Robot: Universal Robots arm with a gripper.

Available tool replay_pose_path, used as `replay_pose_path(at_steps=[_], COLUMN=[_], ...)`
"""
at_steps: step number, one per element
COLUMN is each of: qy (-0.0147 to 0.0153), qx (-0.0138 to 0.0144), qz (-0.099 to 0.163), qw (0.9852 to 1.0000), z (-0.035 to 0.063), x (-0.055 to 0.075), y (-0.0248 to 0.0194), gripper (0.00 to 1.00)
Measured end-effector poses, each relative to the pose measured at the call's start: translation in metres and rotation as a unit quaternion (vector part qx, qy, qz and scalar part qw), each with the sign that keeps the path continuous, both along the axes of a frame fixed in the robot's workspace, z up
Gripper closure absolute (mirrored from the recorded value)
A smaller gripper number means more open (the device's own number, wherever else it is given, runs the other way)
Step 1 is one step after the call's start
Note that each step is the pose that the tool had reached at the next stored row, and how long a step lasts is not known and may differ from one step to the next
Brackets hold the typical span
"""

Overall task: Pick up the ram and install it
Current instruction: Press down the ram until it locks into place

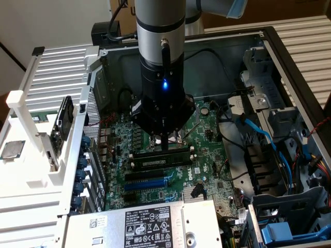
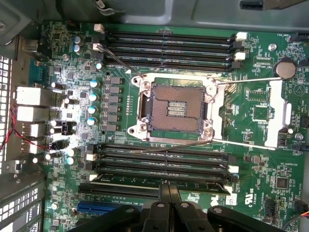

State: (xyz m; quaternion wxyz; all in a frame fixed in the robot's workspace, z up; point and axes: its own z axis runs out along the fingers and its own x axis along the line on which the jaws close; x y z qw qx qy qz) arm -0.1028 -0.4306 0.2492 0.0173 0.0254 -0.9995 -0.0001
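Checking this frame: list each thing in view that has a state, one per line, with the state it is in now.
Long thin dark ram stick: lying along a slot below the socket; whether fully seated cannot be told.
End effector: right above the ram stick, fingers close together.
Square metal processor socket: open, no chip in it.
Black memory slots with white end clips: empty.
Blue expansion slot: empty.
Computer case: side open.

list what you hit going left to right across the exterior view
white rack → spare board standing in it → pincer over the ram → blue cable → blue latch
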Motion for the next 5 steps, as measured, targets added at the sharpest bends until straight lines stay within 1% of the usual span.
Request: replay_pose_path(at_steps=[5], qy=[0.0], qx=[0.0], qz=[0.0], qw=[1.0], z=[0.0], x=[0.0001], y=[0.0], gripper=[0.9])
